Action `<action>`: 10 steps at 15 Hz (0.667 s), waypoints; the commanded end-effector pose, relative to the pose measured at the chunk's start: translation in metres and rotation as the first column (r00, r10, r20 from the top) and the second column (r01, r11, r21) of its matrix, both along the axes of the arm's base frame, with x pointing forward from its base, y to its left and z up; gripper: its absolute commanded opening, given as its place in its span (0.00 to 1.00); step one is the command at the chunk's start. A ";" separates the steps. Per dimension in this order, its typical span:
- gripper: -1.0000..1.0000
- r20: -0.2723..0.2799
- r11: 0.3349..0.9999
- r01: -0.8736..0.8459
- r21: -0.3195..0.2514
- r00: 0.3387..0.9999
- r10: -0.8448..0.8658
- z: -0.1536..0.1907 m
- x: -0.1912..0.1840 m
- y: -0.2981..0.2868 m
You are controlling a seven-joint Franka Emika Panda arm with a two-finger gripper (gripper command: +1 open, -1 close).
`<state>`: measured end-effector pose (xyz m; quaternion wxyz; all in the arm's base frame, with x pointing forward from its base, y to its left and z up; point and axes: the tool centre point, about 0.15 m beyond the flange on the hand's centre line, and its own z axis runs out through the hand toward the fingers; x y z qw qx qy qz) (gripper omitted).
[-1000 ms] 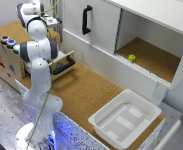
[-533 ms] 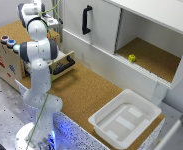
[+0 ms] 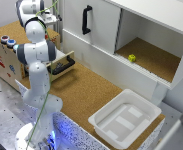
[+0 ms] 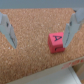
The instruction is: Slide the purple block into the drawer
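Wrist view: the gripper (image 4: 40,29) stands wide, its two fingers (image 4: 9,31) apart at the frame's upper left and upper right and holding nothing, with the purple block (image 4: 56,43) on the cork surface (image 4: 30,50) right of centre, nearer the right-hand finger and not touching either. The block reads magenta here and bears a letter on its top face; a pale edge in the lower right corner may be the drawer's rim, though this cannot be confirmed. By judgement the block is a small, rigid, light cube, not fragile, whose flat sides suit a push from one finger; the grainy cork should offer some friction, so a low, square contact on the face away from the drawer would keep it from turning or tipping. Exterior view: the drawer (image 3: 61,64), light wood with a black bar handle, stands pulled open from the plywood box (image 3: 3,59) at the left of the frame, partly behind the arm (image 3: 37,55); the block is hidden there. Against the earlier exterior frames, the arm is slightly higher; no change in drawer position is discernible.
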<state>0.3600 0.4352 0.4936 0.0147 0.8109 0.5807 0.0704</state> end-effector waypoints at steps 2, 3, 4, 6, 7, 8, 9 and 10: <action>1.00 0.020 0.991 -0.135 0.000 0.991 0.134 -0.015 0.031 0.053; 1.00 0.015 0.989 -0.149 -0.001 0.989 0.149 -0.018 0.034 0.065; 1.00 0.016 0.987 -0.158 0.000 0.987 0.158 -0.021 0.037 0.076; 1.00 0.006 0.989 -0.146 0.011 0.989 0.146 -0.029 0.044 0.091; 1.00 0.002 0.992 -0.128 0.010 0.992 0.128 -0.034 0.049 0.095; 1.00 -0.001 0.993 -0.120 0.006 0.993 0.120 -0.038 0.052 0.096; 0.00 0.019 0.995 -0.101 -0.006 0.995 0.101 -0.043 0.059 0.098; 0.00 0.013 0.996 -0.086 -0.012 0.996 0.086 -0.045 0.064 0.097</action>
